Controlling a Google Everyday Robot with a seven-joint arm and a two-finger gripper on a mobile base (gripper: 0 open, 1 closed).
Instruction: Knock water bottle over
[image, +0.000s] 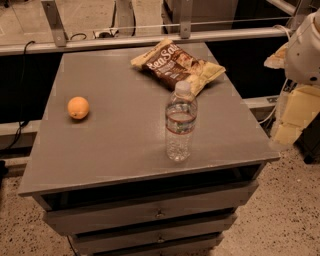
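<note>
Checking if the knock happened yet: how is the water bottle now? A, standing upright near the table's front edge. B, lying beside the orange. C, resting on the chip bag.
A: the water bottle stands upright, cap on top, near the front edge of the table, with the gripper off at the right of view, apart from it.

Dim amber light, claw (294, 117) washed pale at right edge.
</note>
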